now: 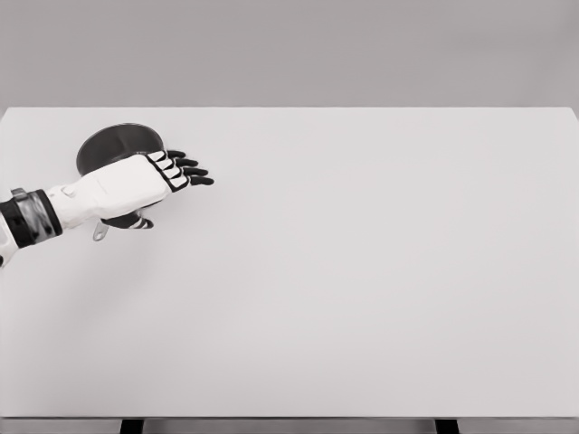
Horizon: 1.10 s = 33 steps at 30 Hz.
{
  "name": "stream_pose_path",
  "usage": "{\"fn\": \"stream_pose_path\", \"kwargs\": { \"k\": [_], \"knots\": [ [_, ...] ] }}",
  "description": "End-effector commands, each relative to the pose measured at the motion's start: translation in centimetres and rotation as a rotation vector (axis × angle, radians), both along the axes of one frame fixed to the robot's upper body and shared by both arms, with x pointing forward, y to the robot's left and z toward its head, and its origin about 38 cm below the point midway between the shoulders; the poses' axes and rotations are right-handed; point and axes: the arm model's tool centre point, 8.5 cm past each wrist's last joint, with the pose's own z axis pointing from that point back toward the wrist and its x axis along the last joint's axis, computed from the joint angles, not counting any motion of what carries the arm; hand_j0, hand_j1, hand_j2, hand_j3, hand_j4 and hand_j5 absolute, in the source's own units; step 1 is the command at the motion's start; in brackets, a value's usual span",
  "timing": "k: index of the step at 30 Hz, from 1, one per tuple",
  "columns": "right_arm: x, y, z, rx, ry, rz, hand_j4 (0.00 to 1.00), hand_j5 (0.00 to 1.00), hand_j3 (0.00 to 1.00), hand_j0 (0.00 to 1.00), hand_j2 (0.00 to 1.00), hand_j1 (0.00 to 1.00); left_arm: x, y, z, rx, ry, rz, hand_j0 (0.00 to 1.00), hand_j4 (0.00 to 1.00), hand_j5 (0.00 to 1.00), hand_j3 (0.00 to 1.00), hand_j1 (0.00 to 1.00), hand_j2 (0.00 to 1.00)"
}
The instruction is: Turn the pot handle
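My left hand [127, 185] hovers over the pot [113, 146], fingers [185, 170] extended, gripping nothing; next, reach its handle [99, 232].

surface: white table [362, 289] | on it: dark pot [113, 143], far-left

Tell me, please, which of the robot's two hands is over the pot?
The left hand, entering from the picture's left, lies over the dark pot with fingers extended. The right hand is out of view.

Dark pot [113, 145] with a soft metallic sheen, left hand [136, 185] in smooth white plastic-looking shell, matt white table [362, 271]
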Motion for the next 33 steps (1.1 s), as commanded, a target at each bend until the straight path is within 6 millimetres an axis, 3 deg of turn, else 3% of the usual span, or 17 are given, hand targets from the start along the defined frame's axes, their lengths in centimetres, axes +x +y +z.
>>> {"fn": "stream_pose_path", "kwargs": {
  "k": [1,17,33],
  "knots": [
    [0.0,0.0,0.0,0.0,0.0,0.0,1.0,1.0,1.0,1.0,1.0,1.0,0.1,0.2,0.1,-0.007,-0.001,0.008,1.0,1.0,1.0,1.0,1.0,1.0],
    [0.0,0.0,0.0,0.0,0.0,0.0,1.0,1.0,1.0,1.0,1.0,1.0,-0.5,0.6,-1.0,0.0,0.023,0.02,1.0,1.0,1.0,1.0,1.0,1.0],
    [0.0,0.0,0.0,0.0,0.0,0.0,1.0,1.0,1.0,1.0,1.0,1.0,-0.5,0.7,-0.9,0.091,-0.023,0.023,1.0,1.0,1.0,1.0,1.0,1.0]
  ]
}}
